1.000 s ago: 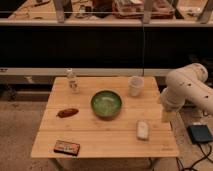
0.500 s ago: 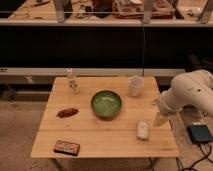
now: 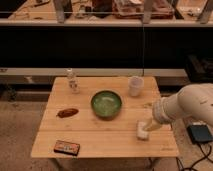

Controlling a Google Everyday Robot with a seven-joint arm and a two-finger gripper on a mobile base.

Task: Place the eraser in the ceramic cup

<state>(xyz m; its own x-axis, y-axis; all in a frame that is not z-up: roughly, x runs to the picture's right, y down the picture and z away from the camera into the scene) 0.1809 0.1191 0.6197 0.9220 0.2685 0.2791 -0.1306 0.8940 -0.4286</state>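
Arm (image 3: 187,105) swung inward; gripper (image 3: 150,125) by white block (image 3: 142,132), grip can't tell. Eraser (image 3: 67,147) sits front-left: cross over, grab top-down.

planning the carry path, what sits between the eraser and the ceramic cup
The green bowl sits between the eraser and the ceramic cup in the camera view. The gripper hangs off that line, by the whitish block.

Arm extends from right; end effector (image 3: 150,126) high, pointing left-down.
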